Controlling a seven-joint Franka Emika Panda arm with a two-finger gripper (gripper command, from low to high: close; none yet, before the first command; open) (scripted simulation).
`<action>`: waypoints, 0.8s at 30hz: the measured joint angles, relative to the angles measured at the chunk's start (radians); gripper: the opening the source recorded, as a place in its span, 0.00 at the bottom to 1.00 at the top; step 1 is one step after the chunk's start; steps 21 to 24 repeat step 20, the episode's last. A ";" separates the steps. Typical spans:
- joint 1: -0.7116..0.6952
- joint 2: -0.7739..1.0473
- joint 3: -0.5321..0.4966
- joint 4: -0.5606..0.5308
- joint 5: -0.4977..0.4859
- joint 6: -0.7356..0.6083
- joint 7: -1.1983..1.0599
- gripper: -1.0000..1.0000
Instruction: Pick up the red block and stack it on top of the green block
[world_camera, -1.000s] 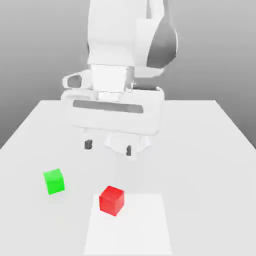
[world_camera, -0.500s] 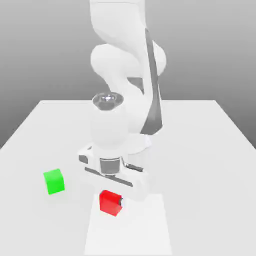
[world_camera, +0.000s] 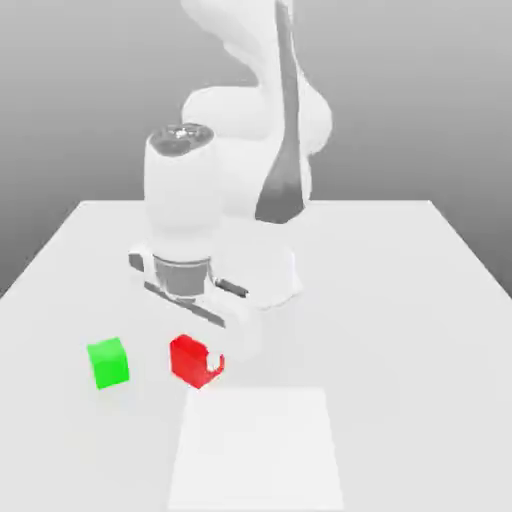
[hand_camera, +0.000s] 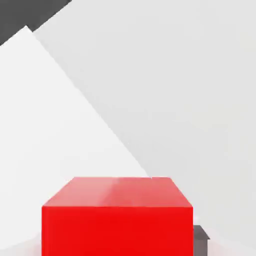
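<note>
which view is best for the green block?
Exterior view: the green block shows whole there, on the table, with nothing in front of it. I can't make out any green in the hand view; the red block is in its foreground.

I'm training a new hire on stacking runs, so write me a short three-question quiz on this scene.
1. True or false: the red block is already on top of the green block.
2. Multiple choice: in the exterior view, the green block is on which side of the red block? A) left B) right
3. Fill in: the red block is held by the ____.

Key: 1 false; 2 A; 3 gripper.
</note>
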 joint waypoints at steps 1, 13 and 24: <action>-0.029 -0.012 -0.012 -0.003 -0.006 -0.009 0.046 0.00; -0.282 -0.007 -0.123 -0.023 -0.025 0.018 0.430 0.00; -0.270 0.133 -0.114 -0.018 0.045 0.151 0.385 1.00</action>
